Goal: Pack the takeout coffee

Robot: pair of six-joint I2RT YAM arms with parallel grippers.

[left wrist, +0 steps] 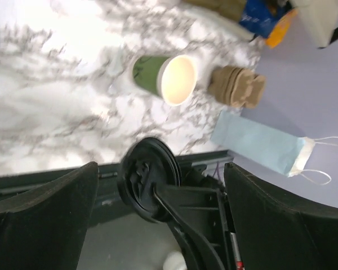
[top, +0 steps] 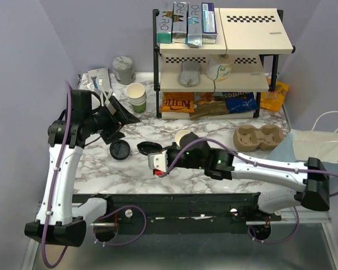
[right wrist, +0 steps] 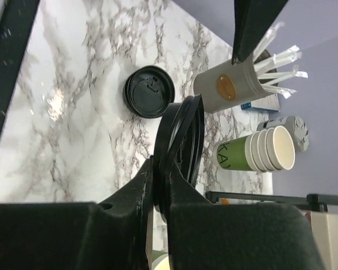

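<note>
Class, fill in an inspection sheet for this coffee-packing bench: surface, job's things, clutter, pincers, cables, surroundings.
Surface: marble-pattern table, cluttered.
Job's things: green cup upright, lidless; black lid gripped on edge, off the cup.
Clutter: loose lid, cup stack, straw holder, cup carrier, paper bag.
Pincers: left pincer open, empty; right pincer shut on the black lid.
Cables: purple cables run along both arms.
Surroundings: shelf rack behind; white bag at right.

Marble table [top: 101, 169], right fingers [top: 160, 151] at black lid [top: 148, 147], lidless cup [top: 183, 136] just behind, second lid [top: 119, 149] further left.
</note>
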